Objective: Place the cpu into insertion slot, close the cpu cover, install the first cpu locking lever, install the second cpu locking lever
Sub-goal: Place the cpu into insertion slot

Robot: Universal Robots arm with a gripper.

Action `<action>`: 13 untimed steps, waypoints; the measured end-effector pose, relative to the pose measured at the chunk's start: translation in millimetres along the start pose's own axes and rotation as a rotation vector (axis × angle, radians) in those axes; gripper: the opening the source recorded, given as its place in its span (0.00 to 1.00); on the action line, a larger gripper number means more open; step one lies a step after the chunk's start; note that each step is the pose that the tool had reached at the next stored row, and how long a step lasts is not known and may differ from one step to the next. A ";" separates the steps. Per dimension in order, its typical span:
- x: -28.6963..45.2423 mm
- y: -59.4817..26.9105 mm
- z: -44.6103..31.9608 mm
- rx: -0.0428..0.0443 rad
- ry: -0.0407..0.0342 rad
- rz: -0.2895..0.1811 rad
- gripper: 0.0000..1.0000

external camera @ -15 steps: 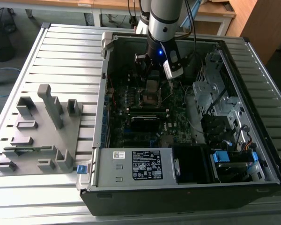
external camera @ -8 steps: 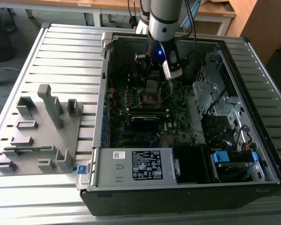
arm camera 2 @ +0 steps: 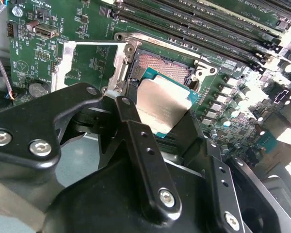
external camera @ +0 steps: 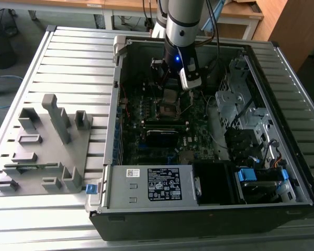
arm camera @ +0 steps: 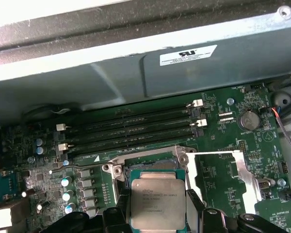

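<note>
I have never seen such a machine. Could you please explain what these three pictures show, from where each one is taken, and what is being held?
It is one robot arm working inside an open computer case, which lies on a slatted metal table. The exterior view comes from a camera off the arm; on its left stands a grey tray of holders. Both wrist views come from cameras riding on the arm, looking past its black gripper. The gripper is shut on the cpu, a flat silver chip, held tilted at the insertion slot and apparently not yet seated. The cpu cover, a metal frame, is swung open beside the slot.
</note>
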State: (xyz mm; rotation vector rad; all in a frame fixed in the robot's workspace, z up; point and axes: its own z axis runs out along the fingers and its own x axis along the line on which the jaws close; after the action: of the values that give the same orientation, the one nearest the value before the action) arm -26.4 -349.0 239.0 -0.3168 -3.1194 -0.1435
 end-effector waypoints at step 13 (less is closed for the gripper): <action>0.0 0.0 0.1 -0.0002 -0.0025 0.027 0.54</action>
State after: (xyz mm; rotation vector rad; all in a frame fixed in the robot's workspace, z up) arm -26.4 -349.0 238.9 -0.3597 -3.1160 -0.1435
